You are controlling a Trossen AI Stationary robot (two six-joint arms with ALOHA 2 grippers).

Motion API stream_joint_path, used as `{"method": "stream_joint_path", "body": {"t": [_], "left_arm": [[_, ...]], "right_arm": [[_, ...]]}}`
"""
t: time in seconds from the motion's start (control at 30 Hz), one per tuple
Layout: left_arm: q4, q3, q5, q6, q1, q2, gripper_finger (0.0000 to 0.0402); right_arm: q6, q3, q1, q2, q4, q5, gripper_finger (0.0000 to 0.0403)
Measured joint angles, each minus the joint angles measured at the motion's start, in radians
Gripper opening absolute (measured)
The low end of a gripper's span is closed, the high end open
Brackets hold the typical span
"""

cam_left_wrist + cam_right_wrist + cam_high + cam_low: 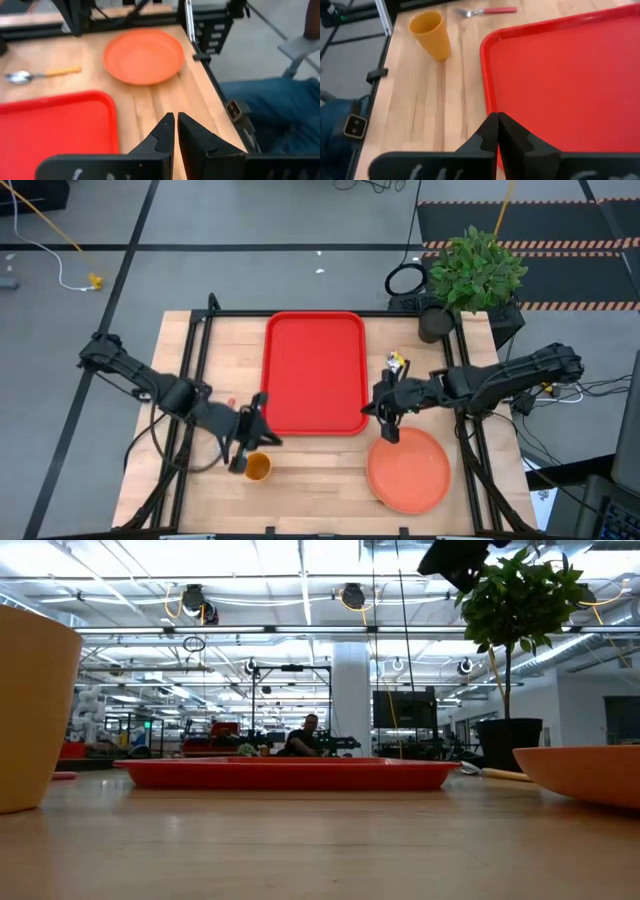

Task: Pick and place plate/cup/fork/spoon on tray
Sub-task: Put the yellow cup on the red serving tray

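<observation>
The red tray [315, 370] lies in the middle of the table, bare. The salmon-orange plate [408, 470] rests flat on the wood near the right front. The orange-yellow cup [258, 468] stands upright at the left front. The spoon [397, 361] lies right of the tray, and it also shows in the left wrist view [40, 75]. The fork [487, 11] lies left of the tray. My left gripper [262, 432] is shut and empty, above the table by the tray's near left corner. My right gripper [380, 413] is shut and empty, by the tray's near right corner.
A potted plant [470, 275] in a black pot stands at the table's far right corner. Black frame rails [195, 370] run along the table's left and right sides. A person's blue-clad legs [270, 100] show beside the table's near edge.
</observation>
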Motion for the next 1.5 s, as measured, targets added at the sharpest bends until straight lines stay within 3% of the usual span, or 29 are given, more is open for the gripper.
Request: {"method": "stream_joint_path", "body": {"t": [0.2,0.53,0.73,0.87,1.33,1.5], "left_arm": [[-0.013,0.0,-0.031,-0.086,-0.094,0.071,0.0037],[-0.184,0.0,-0.115,-0.268,-0.26,0.187,0.0167],[-0.231,0.0,-0.097,-0.399,-0.29,0.234,0.0205],[-0.268,0.0,-0.031,-0.422,-0.291,0.259,0.0209],[-0.34,0.0,-0.03,-0.442,-0.299,0.406,0.0208],[-0.323,0.0,-0.03,-0.361,-0.297,0.421,0.0159]], "right_arm": [[-0.042,-0.061,0.003,-0.007,0.013,0.002,0.0],[-0.204,-0.106,-0.006,-0.006,0.102,0.0,0.0],[-0.311,-0.106,-0.019,-0.007,0.231,0.003,0.0],[-0.386,-0.106,-0.027,-0.007,0.281,0.003,0.0],[-0.42,-0.106,-0.031,-0.007,0.29,0.003,0.0],[-0.42,-0.106,-0.03,-0.007,0.306,0.002,0.0]]}}
